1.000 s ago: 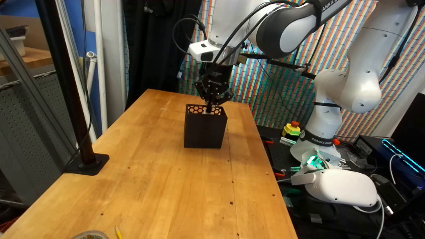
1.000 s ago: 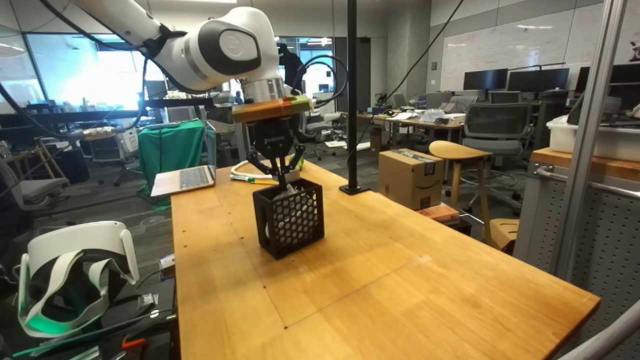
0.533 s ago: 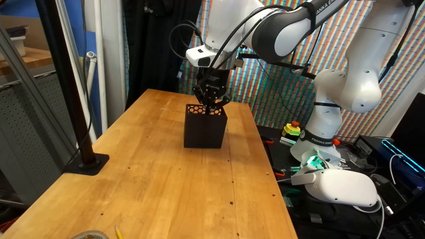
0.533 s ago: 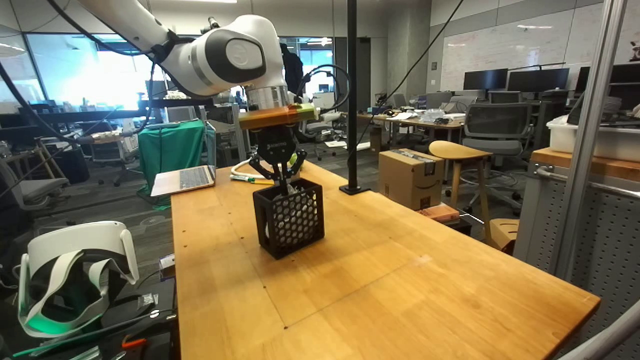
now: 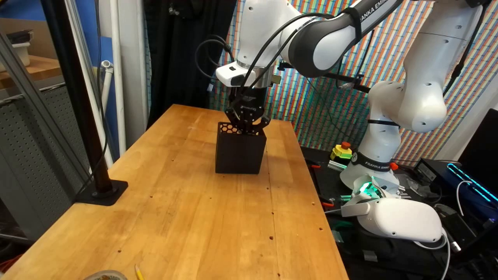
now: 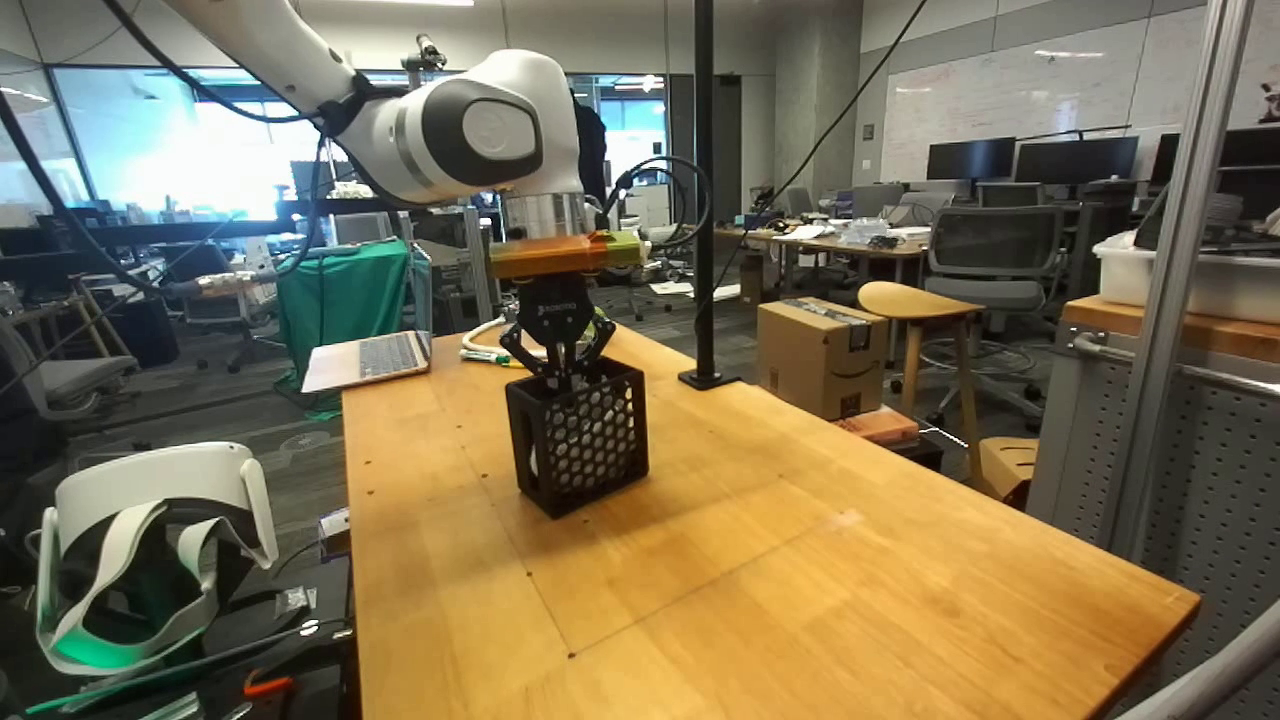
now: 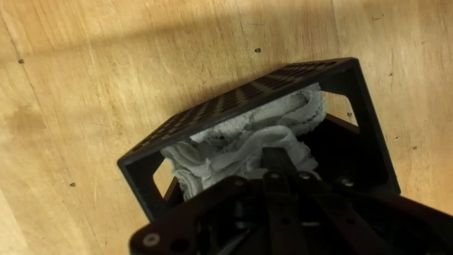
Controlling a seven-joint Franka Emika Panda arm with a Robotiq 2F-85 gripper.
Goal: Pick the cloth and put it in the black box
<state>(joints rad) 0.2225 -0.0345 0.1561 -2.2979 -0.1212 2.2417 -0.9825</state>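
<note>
On the wooden table (image 5: 186, 217), the black box (image 5: 239, 153) presents a solid wall in an exterior view; the wrist view reveals the white cloth (image 7: 247, 147) crumpled inside. The gripper (image 7: 277, 157), fingers pressed together, blocks part of the opening; a yellow pencil (image 5: 139, 273) lies well apart.

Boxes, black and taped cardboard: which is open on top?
The black box on the table: white cloth lies inside and the gripper reaches in from above. The cardboard box, off the table, has tape across its top.
</note>
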